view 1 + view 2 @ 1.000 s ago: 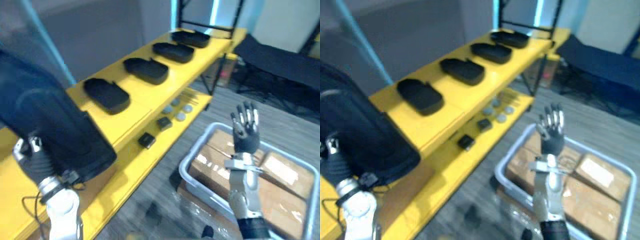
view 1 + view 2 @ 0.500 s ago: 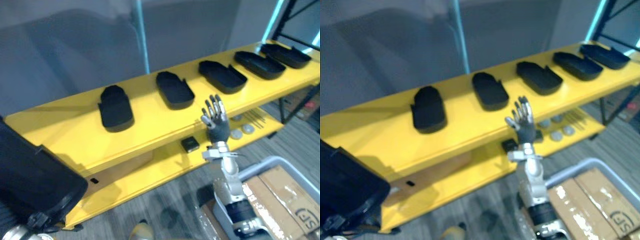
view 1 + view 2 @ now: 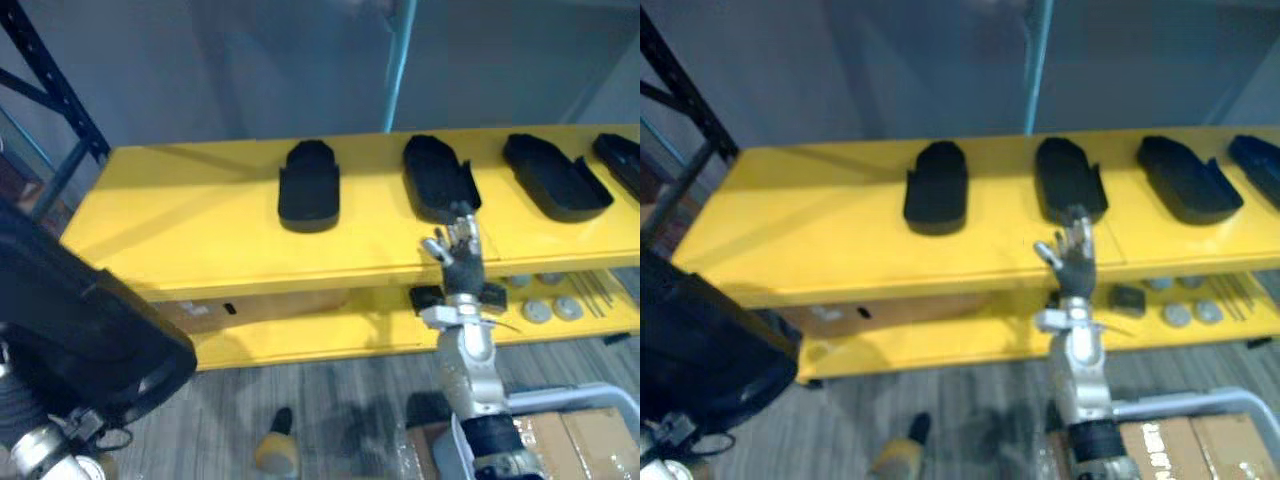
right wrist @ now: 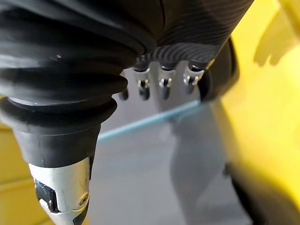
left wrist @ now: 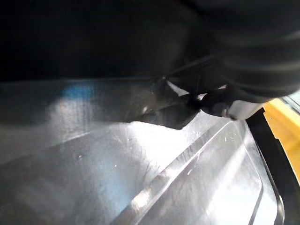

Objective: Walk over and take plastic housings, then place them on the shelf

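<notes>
My head has swung left since half a second ago, so the shelf point(image 3: 180, 222) that slanted across the view now runs level. Lowest and nearest on my left, the held housing point(image 3: 90, 330) looms large and black, its glossy inner face close before my left hand point(image 5: 251, 51). It hides how that hand has it, but the hand grips it.

Low on my right stands a grey bin point(image 3: 1185, 403) with cardboard boxes point(image 3: 585, 440) inside.

Above the bin my right hand point(image 3: 460, 268) is raised upright, open, fingers straight, holding nothing. It stands in front of the shelf's front edge, clear of every housing.

Behind the hand on the lower board point(image 3: 330, 338) lie a small black block point(image 3: 425, 297) and, further right, grey discs point(image 3: 537, 311).

On the top board four housings lie in a row, well apart from one another:
- The first housing point(image 3: 308, 187) is left of my right hand.
- The second housing point(image 3: 437, 180) is straight beyond its fingertips, the closest to it.
- The third housing point(image 3: 555, 178) lies to the right.
- The fourth housing point(image 3: 625, 162) sits at the view's right edge.

A pale blue post point(image 3: 398, 65) rises behind the shelf.
</notes>
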Tool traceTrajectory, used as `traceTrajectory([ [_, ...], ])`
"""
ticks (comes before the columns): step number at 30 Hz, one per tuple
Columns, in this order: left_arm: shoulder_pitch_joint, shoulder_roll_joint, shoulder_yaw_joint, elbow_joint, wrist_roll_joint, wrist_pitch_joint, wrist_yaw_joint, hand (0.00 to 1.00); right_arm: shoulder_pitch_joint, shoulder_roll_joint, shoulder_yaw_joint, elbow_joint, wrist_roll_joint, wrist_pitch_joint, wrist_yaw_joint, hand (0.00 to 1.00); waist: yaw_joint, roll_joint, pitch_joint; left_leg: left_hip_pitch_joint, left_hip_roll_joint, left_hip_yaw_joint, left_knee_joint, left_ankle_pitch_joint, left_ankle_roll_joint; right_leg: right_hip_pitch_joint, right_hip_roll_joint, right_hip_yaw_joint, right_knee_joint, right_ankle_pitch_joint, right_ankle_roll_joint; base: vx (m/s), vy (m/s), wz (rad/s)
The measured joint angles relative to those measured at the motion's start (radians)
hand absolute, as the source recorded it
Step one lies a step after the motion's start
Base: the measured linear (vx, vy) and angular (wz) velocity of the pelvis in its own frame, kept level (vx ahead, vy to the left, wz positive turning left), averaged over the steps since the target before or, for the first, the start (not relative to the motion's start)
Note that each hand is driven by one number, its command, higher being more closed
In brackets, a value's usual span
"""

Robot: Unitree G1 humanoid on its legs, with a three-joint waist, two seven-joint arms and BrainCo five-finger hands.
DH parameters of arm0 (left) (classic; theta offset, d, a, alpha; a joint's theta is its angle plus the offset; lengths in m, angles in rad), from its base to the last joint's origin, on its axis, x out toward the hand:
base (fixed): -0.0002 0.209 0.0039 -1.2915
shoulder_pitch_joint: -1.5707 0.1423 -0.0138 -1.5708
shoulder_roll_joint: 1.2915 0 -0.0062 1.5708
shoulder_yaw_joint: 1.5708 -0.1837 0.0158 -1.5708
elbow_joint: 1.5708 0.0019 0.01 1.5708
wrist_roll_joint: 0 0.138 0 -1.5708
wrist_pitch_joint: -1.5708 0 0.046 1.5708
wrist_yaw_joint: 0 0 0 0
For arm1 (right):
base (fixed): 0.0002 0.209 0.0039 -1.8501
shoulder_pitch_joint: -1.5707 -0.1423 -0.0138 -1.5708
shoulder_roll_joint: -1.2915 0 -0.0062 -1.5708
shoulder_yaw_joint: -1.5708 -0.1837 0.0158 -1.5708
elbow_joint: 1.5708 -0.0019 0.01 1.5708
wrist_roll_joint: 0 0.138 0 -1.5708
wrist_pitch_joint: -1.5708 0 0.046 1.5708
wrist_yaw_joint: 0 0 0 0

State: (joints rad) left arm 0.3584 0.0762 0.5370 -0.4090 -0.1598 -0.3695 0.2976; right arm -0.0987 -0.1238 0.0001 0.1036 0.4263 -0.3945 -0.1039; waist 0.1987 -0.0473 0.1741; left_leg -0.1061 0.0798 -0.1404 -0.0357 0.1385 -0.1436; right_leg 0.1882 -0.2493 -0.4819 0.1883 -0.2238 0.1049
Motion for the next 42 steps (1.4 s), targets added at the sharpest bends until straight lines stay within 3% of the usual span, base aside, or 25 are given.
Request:
traceTrajectory([
  [2,-0.056,0.036,-0.048,0.001,0.001,0.001,-0.008,1.00,0.052,0.006,-0.048,-0.024,-0.009,-0.004,0.000,0.00,-0.034,-0.012,0.006,-0.004,-0.013,-0.049,-0.032,0.030,-0.006,0.004,0.017,0.096,0.004,0.019,0.019,0.08,0.023,0.65],
  [5,-0.078,0.047,-0.063,0.003,0.003,0.003,-0.004,1.00,0.062,0.007,-0.080,-0.031,-0.007,-0.004,0.036,0.00,-0.045,-0.015,0.008,-0.003,-0.011,-0.046,-0.035,0.031,-0.004,0.007,0.021,0.104,-0.006,0.019,0.019,0.04,-0.015,0.10],
  [8,-0.082,0.047,-0.099,0.007,0.005,0.008,0.003,1.00,0.084,0.006,-0.129,-0.051,0.011,-0.004,0.111,0.00,-0.051,-0.003,0.016,-0.002,-0.006,-0.039,-0.018,0.032,-0.004,0.020,0.030,0.109,-0.023,0.019,0.020,-0.02,-0.022,-0.06],
  [11,-0.082,0.033,-0.123,0.008,0.012,0.018,0.005,1.00,0.095,0.003,-0.174,-0.052,0.016,-0.002,0.166,0.00,-0.060,0.026,0.034,0.000,0.014,-0.032,0.015,0.032,-0.003,0.038,0.056,0.131,-0.030,0.014,0.016,-0.11,-0.027,-0.04],
  [13,-0.066,0.030,-0.124,0.030,0.012,0.023,0.006,1.00,0.104,0.000,-0.177,-0.056,0.033,-0.001,0.197,0.00,-0.087,0.054,0.048,0.007,0.034,-0.017,0.034,0.032,-0.003,0.056,0.076,0.134,-0.033,-0.005,0.030,-0.16,-0.028,0.06],
  [16,-0.033,0.029,-0.121,0.040,0.014,0.024,0.006,1.00,0.133,0.000,-0.178,-0.057,0.035,0.001,0.234,0.00,-0.101,0.067,0.051,0.008,0.050,-0.005,0.046,0.020,0.017,0.056,0.091,0.136,-0.013,-0.022,0.030,-0.13,-0.009,0.04],
  [21,-0.025,0.028,-0.085,0.040,0.014,0.022,0.004,1.00,0.137,0.000,-0.174,-0.070,0.035,0.002,0.257,0.00,-0.098,0.050,0.046,0.008,0.032,0.086,0.046,0.015,0.021,0.055,0.046,0.141,-0.002,-0.037,0.044,0.01,0.065,0.03],
  [22,-0.026,0.028,-0.066,0.039,0.013,0.021,0.004,1.00,0.133,0.001,-0.174,-0.070,0.035,0.002,0.257,0.00,-0.097,0.040,0.040,0.007,0.014,0.098,0.046,0.015,0.021,0.055,0.027,0.141,-0.003,-0.038,0.046,0.14,0.101,0.11],
  [25,-0.060,0.029,-0.023,0.028,0.009,0.019,-0.003,1.00,0.123,0.008,-0.179,-0.071,0.031,0.002,0.228,0.00,-0.093,-0.016,0.025,0.000,-0.063,0.119,0.052,-0.011,0.046,0.058,-0.047,0.131,0.011,-0.041,0.006,0.20,0.084,0.16],
  [28,-0.096,0.044,-0.039,0.026,0.012,0.009,-0.019,1.00,0.115,0.010,-0.177,-0.071,0.028,0.002,0.183,0.00,-0.101,0.002,0.026,0.001,-0.055,0.085,0.059,-0.034,0.060,-0.077,-0.068,0.162,0.301,0.059,-0.059,0.07,0.111,0.32],
  [30,-0.123,0.084,-0.053,0.015,0.012,0.006,-0.021,1.00,0.111,0.012,-0.190,-0.073,0.020,0.001,0.163,0.00,-0.108,-0.004,0.028,0.033,-0.046,0.061,0.041,-0.042,0.080,-0.156,-0.082,0.193,0.472,0.205,-0.058,0.05,0.143,0.35],
  [31,-0.148,0.095,-0.058,0.016,0.011,0.006,-0.017,1.00,0.109,0.014,-0.203,-0.074,0.005,0.000,0.155,0.00,-0.118,0.006,0.032,0.044,-0.025,0.036,0.035,-0.047,0.091,-0.168,-0.058,0.207,0.479,0.096,-0.045,0.09,0.094,0.41],
  [33,-0.185,0.093,-0.063,0.019,0.012,0.008,-0.008,1.00,0.099,0.013,-0.223,-0.097,-0.009,-0.001,0.147,0.00,-0.136,0.009,0.035,0.048,-0.002,0.008,0.034,-0.045,0.086,-0.181,0.008,0.219,0.396,-0.013,-0.040,0.16,0.028,0.42],
  [34,-0.208,0.094,-0.078,0.029,0.012,0.009,-0.008,1.00,0.100,0.012,-0.247,-0.118,-0.009,-0.002,0.146,0.00,-0.141,0.007,0.034,0.050,0.002,0.004,0.032,-0.045,0.086,-0.190,0.046,0.240,0.310,-0.022,-0.031,0.15,0.005,0.43],
  [35,-0.217,0.093,-0.086,0.037,0.012,0.011,-0.008,1.00,0.101,0.012,-0.261,-0.128,-0.009,-0.004,0.146,0.00,-0.147,0.005,0.033,0.050,-0.003,-0.002,0.031,-0.045,0.086,-0.189,0.060,0.243,0.265,-0.018,-0.028,0.12,-0.033,0.44],
  [36,-0.225,0.095,-0.091,0.040,0.012,0.015,-0.009,1.00,0.098,0.009,-0.276,-0.137,-0.009,-0.013,0.145,0.00,-0.157,-0.013,0.031,0.051,-0.028,-0.009,0.029,-0.046,0.085,-0.190,0.072,0.244,0.188,0.040,-0.038,0.09,-0.088,0.46],
  [37,-0.231,0.092,-0.094,0.041,0.014,0.016,-0.012,1.00,0.096,-0.001,-0.288,-0.136,-0.008,-0.024,0.145,0.00,-0.158,-0.041,0.024,0.054,-0.059,-0.012,0.026,-0.054,0.074,-0.183,0.053,0.235,0.159,0.063,-0.027,0.08,-0.116,0.31],
  [39,-0.230,0.087,-0.107,0.037,0.023,0.021,-0.015,1.00,0.091,-0.022,-0.299,-0.136,-0.007,-0.024,0.146,0.00,-0.144,-0.028,0.027,0.047,-0.058,0.002,0.030,-0.061,0.068,-0.148,0.066,0.249,0.070,0.051,-0.010,0.02,-0.138,-0.11],
  [40,-0.231,0.078,-0.110,0.036,0.039,0.023,-0.016,1.00,0.082,-0.042,-0.300,-0.133,-0.007,-0.024,0.147,0.00,-0.132,-0.005,0.032,0.037,-0.052,0.014,0.037,-0.063,0.064,-0.131,0.082,0.249,0.004,0.063,0.012,-0.02,-0.165,-0.18],
  [41,-0.231,0.067,-0.123,0.035,0.052,0.027,-0.017,1.00,0.081,-0.057,-0.304,-0.132,-0.006,-0.023,0.147,0.00,-0.135,0.019,0.029,0.024,-0.039,0.017,0.046,-0.063,0.064,-0.119,0.101,0.245,-0.032,0.080,0.005,-0.02,-0.136,-0.11],
  [42,-0.231,0.066,-0.129,0.034,0.057,0.031,-0.022,1.00,0.080,-0.061,-0.307,-0.132,-0.004,-0.023,0.148,0.00,-0.136,0.025,0.026,0.025,-0.034,0.020,0.046,-0.063,0.064,-0.114,0.108,0.245,-0.042,0.085,0.002,0.01,-0.107,0.00],
])
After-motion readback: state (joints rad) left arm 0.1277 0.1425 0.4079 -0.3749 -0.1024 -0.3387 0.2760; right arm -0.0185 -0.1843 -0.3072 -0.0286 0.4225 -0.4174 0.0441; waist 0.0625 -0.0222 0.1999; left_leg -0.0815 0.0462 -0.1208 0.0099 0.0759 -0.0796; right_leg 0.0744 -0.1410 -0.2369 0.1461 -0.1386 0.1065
